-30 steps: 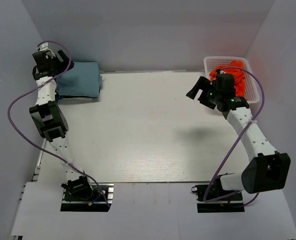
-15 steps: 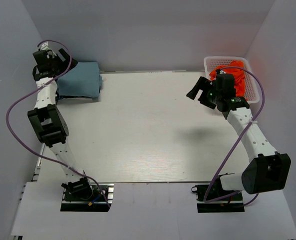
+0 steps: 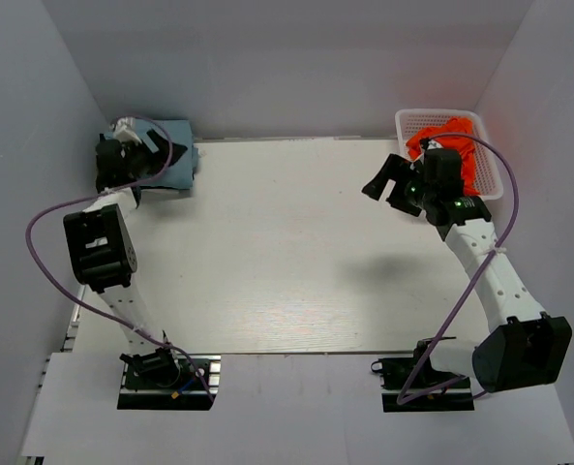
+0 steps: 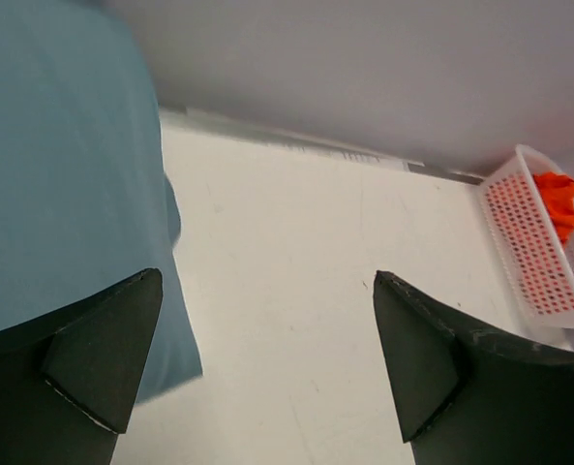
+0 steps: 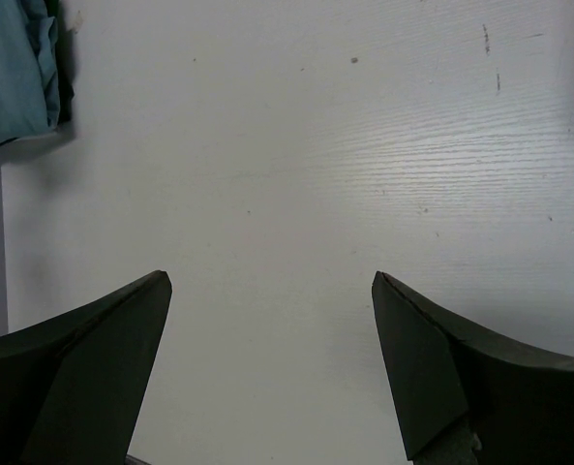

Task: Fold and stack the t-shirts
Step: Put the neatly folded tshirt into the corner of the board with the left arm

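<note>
A folded slate-blue t-shirt point(image 3: 177, 155) lies at the table's far left corner; it also shows in the left wrist view point(image 4: 54, 174) and the right wrist view point(image 5: 11, 73). An orange-red t-shirt point(image 3: 461, 145) lies bunched in the white lattice basket point(image 3: 495, 179) at the far right, also seen in the left wrist view point(image 4: 558, 199). My left gripper point(image 3: 154, 155) is open and empty over the blue shirt's right part point(image 4: 267, 363). My right gripper point(image 3: 381, 184) is open and empty above bare table point(image 5: 267, 358), just left of the basket.
The white table point(image 3: 287, 252) is walled by grey panels at the back and sides. The basket point(image 4: 528, 252) stands against the right wall. Purple cables loop off both arms. Both arm bases sit at the near edge.
My left gripper has come forward and to the right, from the far left corner behind the blue shirt onto it. My right gripper has barely moved.
</note>
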Tool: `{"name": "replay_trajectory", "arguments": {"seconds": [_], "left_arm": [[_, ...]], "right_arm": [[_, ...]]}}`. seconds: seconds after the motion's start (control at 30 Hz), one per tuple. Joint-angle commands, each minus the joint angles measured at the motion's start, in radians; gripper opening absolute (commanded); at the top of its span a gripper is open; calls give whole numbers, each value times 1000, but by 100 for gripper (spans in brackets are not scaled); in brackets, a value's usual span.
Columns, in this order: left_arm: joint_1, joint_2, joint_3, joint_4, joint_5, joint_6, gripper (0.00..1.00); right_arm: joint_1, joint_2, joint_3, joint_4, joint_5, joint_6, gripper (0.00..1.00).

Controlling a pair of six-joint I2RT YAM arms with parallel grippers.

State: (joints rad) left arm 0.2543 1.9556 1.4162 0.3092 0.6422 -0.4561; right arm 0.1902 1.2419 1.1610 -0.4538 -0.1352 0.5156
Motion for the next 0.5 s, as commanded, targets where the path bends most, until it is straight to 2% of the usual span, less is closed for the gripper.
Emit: {"name": "replay_trajectory", "arguments": {"seconds": [0.0, 0.03, 0.1, 0.23, 0.37, 0.47], "left_arm": [[39, -50, -150, 506, 131, -197, 100], [39, -32, -160, 615, 142, -220, 100], [48, 21, -134, 675, 154, -283, 100], [57, 95, -120, 917, 127, -421, 100], [76, 138, -140, 1005, 59, -467, 100], [98, 184, -105, 993, 28, -467, 100]], "right_arm": [[0, 30, 22, 33, -60, -15, 90], [5, 63, 28, 33, -69, -15, 90], [5, 89, 58, 29, -112, -20, 90], [9, 163, 83, 15, -158, 1, 90], [11, 192, 97, 35, -175, 9, 90], [14, 223, 134, 20, -165, 4, 90]]}}
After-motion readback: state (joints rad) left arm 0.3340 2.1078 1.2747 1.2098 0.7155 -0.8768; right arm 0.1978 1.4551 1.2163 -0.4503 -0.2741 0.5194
